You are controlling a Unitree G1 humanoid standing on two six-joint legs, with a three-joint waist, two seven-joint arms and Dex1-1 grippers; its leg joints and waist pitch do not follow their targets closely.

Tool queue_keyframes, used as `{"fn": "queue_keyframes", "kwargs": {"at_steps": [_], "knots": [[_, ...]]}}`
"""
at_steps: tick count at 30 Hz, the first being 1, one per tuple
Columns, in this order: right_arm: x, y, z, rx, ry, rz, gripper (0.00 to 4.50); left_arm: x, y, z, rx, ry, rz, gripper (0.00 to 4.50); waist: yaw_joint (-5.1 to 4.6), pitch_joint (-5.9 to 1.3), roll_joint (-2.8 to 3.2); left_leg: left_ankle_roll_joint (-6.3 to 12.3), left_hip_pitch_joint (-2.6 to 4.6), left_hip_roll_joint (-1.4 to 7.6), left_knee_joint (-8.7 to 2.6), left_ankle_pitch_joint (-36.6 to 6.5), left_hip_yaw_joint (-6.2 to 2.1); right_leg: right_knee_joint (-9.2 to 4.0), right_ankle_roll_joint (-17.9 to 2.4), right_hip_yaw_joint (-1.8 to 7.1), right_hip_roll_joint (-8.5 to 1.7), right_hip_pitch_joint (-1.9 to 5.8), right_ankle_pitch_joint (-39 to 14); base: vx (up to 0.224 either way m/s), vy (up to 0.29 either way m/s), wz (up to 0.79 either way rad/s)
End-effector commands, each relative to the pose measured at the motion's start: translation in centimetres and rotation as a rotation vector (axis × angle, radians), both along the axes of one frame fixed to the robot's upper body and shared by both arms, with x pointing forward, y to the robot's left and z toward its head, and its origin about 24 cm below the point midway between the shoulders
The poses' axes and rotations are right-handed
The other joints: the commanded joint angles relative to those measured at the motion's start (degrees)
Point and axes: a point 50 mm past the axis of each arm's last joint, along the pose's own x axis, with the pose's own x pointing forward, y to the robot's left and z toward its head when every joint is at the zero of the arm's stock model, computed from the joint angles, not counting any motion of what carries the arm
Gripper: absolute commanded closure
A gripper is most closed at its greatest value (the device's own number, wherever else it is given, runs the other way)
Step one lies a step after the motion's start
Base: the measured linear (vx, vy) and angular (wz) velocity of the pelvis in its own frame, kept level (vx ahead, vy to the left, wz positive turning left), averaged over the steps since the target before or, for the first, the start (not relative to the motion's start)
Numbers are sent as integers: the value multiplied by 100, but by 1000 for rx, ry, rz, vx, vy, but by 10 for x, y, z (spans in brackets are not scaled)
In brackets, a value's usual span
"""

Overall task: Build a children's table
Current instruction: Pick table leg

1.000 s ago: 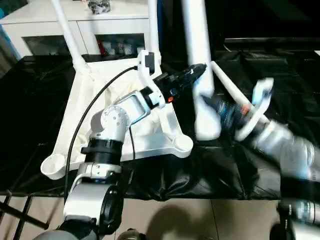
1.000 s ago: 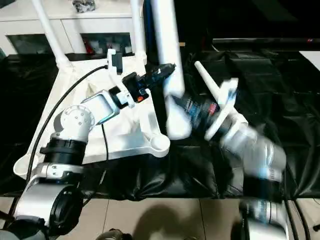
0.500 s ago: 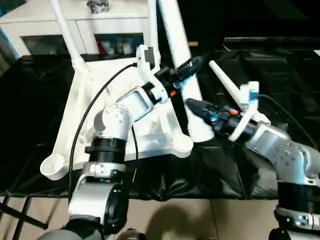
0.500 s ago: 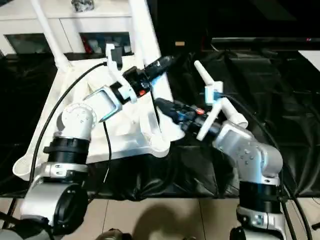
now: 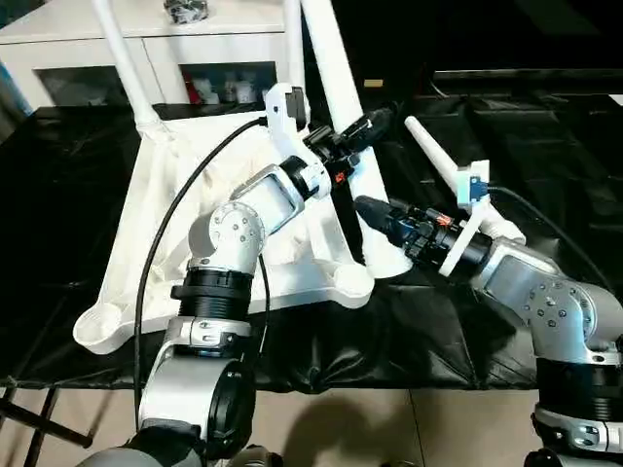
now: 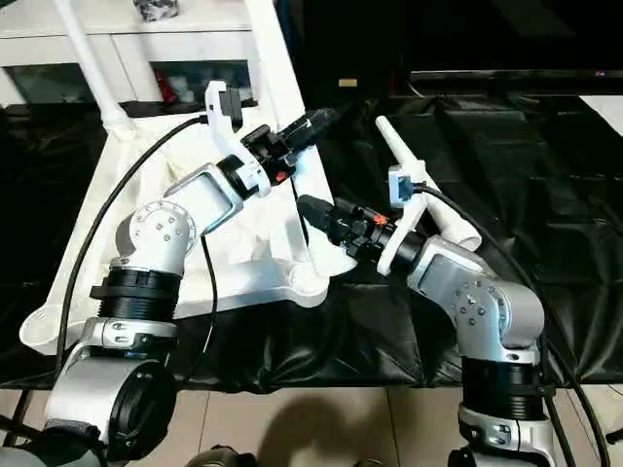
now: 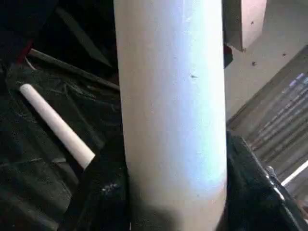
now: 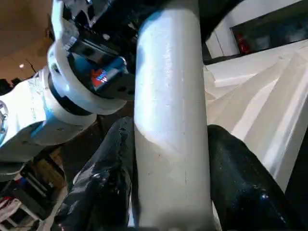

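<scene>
Gripping one white leg (image 5: 341, 88) from both sides, the left end effector (image 5: 362, 126) holds it high and the right end effector (image 5: 368, 209) holds it low. The leg's foot hangs in the air near the upturned tabletop (image 5: 185, 243).

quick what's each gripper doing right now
Left gripper: around the leg, grip cannot be told.
Right gripper: shut on the same leg, lower down.

**Around the work: cloth, cabinet, floor**

A crinkled black cloth (image 5: 506, 146) covered the surface on every side of both hands. Beyond the left hand stood a white cabinet (image 5: 195, 49) with glass doors, small red and pale items dimly visible behind the panes. On the cabinet's top sat a small dark, shiny object (image 5: 185, 10), too indistinct to name. Nearer than both hands, past the cloth's edge, lay a beige tiled floor (image 5: 370, 428).
</scene>
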Motion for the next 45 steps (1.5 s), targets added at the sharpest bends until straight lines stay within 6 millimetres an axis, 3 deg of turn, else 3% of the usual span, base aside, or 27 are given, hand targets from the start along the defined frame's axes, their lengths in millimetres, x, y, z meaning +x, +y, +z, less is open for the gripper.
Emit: {"fn": "queue_keyframes", "kwargs": {"at_steps": [1, 9, 11, 20, 24, 33, 34, 42, 44, 45], "knots": [[1, 2, 2, -16, -2, 14, 209, 1, 1, 8, 35, -58, 9, 260, 2, -447, -105, 182, 118, 223, -389, -931, -151, -492, -855, 194, -296, 320, -1626, 0, 0, 0], [6, -2, 8, -107, 2, 79, 153, -1, -4, 14, 179, -175, -39, 263, -12, -459, -92, 236, 130, 233, -381, -787, -146, -461, -929, 200, -299, 338, -1384, 0, 0, 0], [7, -5, 8, -188, -7, 87, 127, -1, -6, 15, 201, -199, -54, 263, -17, -463, -125, 258, 117, 225, -364, -724, -142, -449, -964, 198, -301, 352, -1336, 0, 0, 0], [11, -7, 4, -341, 34, 177, 124, -9, -17, 16, 278, -278, -150, 264, -8, -467, -145, 379, 111, 234, -336, -638, -129, -436, -1109, 206, -306, 355, -1292, 0, 0, 0], [13, -4, 2, -348, 42, 191, 124, -12, -21, 16, 293, -299, -185, 264, -14, -464, -163, 394, 112, 235, -331, -669, -123, -440, -1158, 204, -301, 352, -1330, 0, 0, 0], [14, -3, 0, -334, 60, 221, 124, -17, -24, 15, 298, -315, -240, 264, -8, -474, -144, 433, 119, 243, -325, -625, -127, -415, -1228, 202, -299, 356, -1199, 0, 0, 0], [13, -3, -1, -331, 65, 229, 150, -17, -24, 15, 299, -315, -243, 264, -4, -474, -137, 431, 120, 241, -324, -624, -126, -414, -1236, 202, -299, 356, -1204, 0, 0, 0], [11, -1, -4, -331, 83, 265, 194, -16, -23, 14, 299, -305, -232, 264, -2, -476, -146, 445, 122, 242, -318, -630, -124, -416, -1235, 202, -300, 360, -1233, 0, 0, 0], [10, 0, -4, -330, 84, 272, 232, -15, -23, 14, 294, -301, -230, 264, -9, -480, -186, 461, 117, 244, -320, -579, -122, -405, -1247, 202, -291, 362, -1155, 0, 0, 0], [10, 0, -4, -330, 84, 273, 232, -16, -23, 15, 292, -300, -230, 264, -4, -482, -174, 464, 117, 243, -316, -564, -126, -392, -1262, 203, -298, 364, -1141, 0, 0, 0]]}}
